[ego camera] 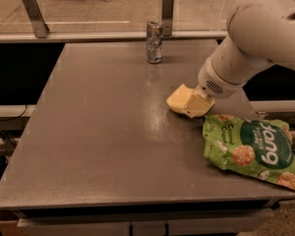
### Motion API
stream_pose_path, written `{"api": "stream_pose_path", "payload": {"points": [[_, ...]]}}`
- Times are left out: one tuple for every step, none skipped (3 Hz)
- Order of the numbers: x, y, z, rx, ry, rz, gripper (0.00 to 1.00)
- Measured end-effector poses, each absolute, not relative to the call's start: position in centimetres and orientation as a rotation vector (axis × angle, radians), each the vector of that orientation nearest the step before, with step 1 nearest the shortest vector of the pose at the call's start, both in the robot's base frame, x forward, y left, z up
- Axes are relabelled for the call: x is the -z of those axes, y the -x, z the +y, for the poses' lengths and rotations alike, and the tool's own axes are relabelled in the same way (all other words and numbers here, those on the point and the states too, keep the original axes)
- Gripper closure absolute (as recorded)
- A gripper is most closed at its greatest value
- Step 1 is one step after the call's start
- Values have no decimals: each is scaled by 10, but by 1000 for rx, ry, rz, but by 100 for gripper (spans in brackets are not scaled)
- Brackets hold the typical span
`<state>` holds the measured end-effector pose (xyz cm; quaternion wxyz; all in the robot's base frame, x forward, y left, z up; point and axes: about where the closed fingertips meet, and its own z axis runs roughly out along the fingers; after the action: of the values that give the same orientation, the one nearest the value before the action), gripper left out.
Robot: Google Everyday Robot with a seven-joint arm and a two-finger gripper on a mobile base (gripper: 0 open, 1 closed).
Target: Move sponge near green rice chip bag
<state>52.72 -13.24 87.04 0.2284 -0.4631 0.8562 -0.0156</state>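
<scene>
The pale yellow sponge [178,99] sits low over the grey table [98,132], right of centre. My gripper [197,103] reaches down from the upper right on its white arm and is opening at the sponge's right end. The green rice chip bag [253,145] lies flat at the table's right front, with white lettering and round snack pictures. The sponge is just above and left of the bag's top left corner, a small gap apart.
A crushed silver can [154,42] stands upright at the table's far edge, centre. A rail with metal posts [33,14] runs behind the table. The table's right edge passes under the bag.
</scene>
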Motion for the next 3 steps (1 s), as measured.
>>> {"api": "stream_pose_path", "payload": {"points": [[-869,-527,-134,40,1270,2364,4],[-869,-527,-133,41,1271,2363,0],[-869,-527,-133,37,1273,2359,0]]}}
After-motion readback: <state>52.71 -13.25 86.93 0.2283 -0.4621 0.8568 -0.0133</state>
